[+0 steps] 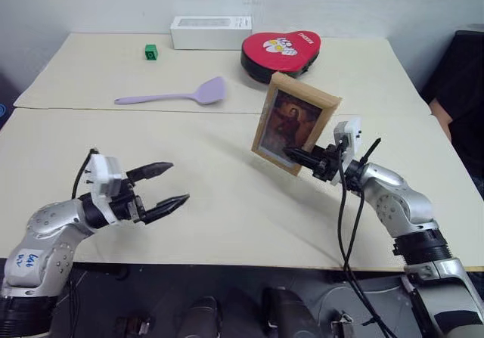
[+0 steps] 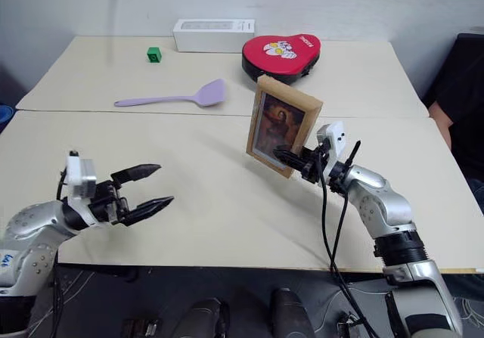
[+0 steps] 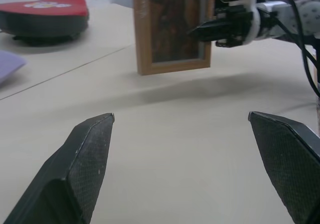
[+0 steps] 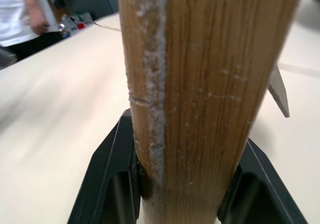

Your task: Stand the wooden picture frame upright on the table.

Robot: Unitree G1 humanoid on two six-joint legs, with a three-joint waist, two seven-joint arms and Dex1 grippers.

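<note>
The wooden picture frame [image 1: 291, 122] is held tilted in the air with its portrait facing me, right of the table's [image 1: 227, 209] middle, just in front of the seam. My right gripper [image 1: 293, 155] is shut on the frame's right edge; in the right wrist view the black fingers [image 4: 112, 174] clamp the light wood [image 4: 200, 58] from both sides. In the left wrist view the frame [image 3: 172, 28] has its lower edge clear of the tabletop, with a shadow beneath. My left gripper [image 1: 162, 187] hovers open near the front left, well apart from the frame, nothing between its fingers [image 3: 90, 149].
On the far section lie a lilac spatula [image 1: 178, 94], a green cube [image 1: 151, 51], a white box [image 1: 210, 32] and a red heart-shaped case [image 1: 281, 51]. A person sits at the table's right edge [image 1: 461, 88].
</note>
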